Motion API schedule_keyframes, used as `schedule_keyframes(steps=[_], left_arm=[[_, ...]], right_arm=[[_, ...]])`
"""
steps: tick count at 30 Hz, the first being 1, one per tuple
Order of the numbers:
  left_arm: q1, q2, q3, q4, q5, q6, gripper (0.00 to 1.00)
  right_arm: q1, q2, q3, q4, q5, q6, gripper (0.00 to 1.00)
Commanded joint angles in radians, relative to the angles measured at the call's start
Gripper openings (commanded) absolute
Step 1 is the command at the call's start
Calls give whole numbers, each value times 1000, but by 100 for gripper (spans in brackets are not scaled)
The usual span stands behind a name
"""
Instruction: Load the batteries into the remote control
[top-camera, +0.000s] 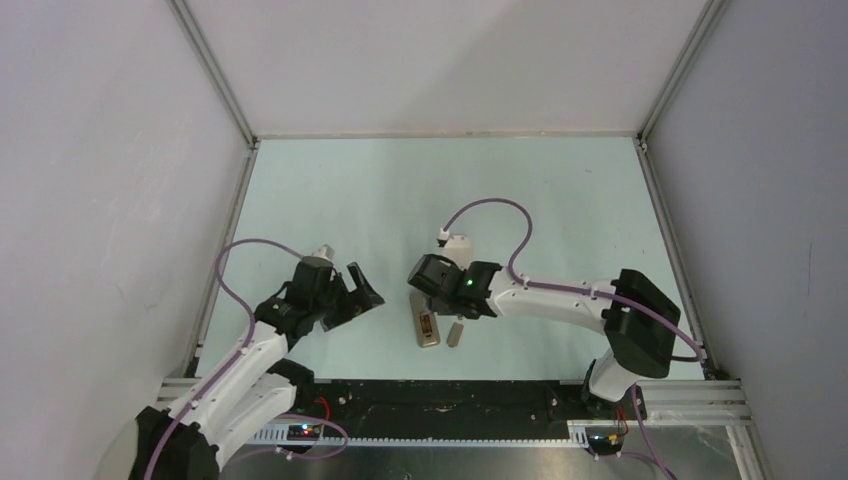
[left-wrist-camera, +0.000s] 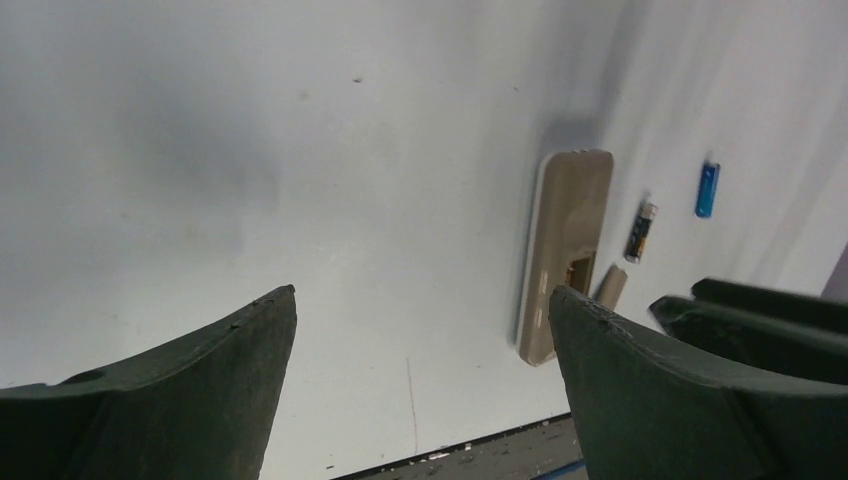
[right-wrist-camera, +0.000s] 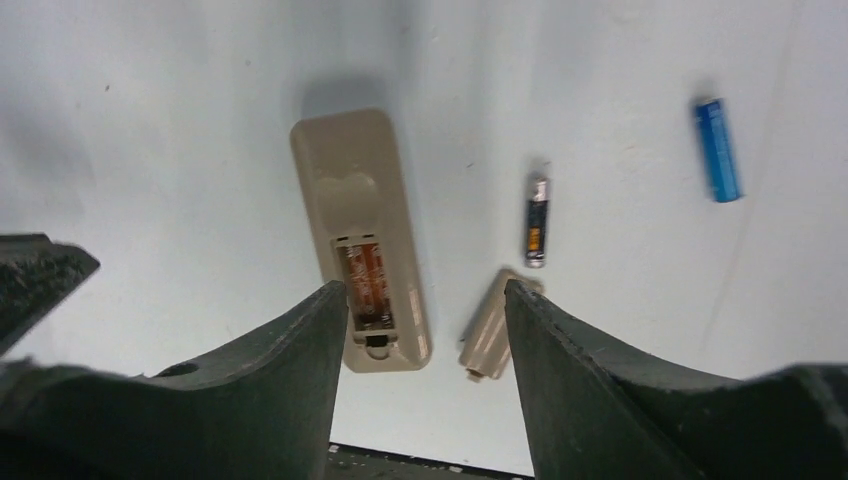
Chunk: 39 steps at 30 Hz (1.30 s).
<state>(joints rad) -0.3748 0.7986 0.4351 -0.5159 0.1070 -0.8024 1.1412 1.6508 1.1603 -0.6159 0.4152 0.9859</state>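
Observation:
The remote control lies face down on the table, beige-grey back up, its battery compartment open and showing orange inside. The dark battery and the blue battery lie loose to its right. The small beige cover lies beside the remote's near end. My right gripper is open and empty, hovering above the remote's far end and the batteries. My left gripper is open and empty, to the left of the remote. In the top view the remote shows below my right gripper; the batteries are hidden there.
The table's near edge, a dark rail, runs just in front of the remote and cover. White walls with metal frame posts enclose the table on three sides. My left gripper is about a hand's width left of the right one.

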Motion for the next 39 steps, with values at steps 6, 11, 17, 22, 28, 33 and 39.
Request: schedule_keyframes(steps=[6, 11, 17, 22, 28, 33, 39], left_arm=[[-116, 105, 34, 143, 104, 60, 94], [-179, 212, 63, 208, 114, 59, 84], [-184, 286, 84, 258, 135, 46, 80], [-184, 325, 95, 269, 139, 43, 78], [-186, 369, 103, 271, 146, 40, 76], [-191, 399, 112, 271, 148, 38, 74], [-196, 398, 112, 272, 138, 26, 74]], right_arm=[[-83, -67, -68, -26, 32, -104, 47], [-123, -46, -114, 50, -46, -160, 41], [-151, -6, -124, 103, -84, -203, 38], [-182, 29, -123, 133, -115, -229, 33], [-205, 55, -124, 145, -141, -250, 31], [-211, 73, -124, 147, -168, -260, 32], [-211, 102, -123, 164, -203, -269, 33]])
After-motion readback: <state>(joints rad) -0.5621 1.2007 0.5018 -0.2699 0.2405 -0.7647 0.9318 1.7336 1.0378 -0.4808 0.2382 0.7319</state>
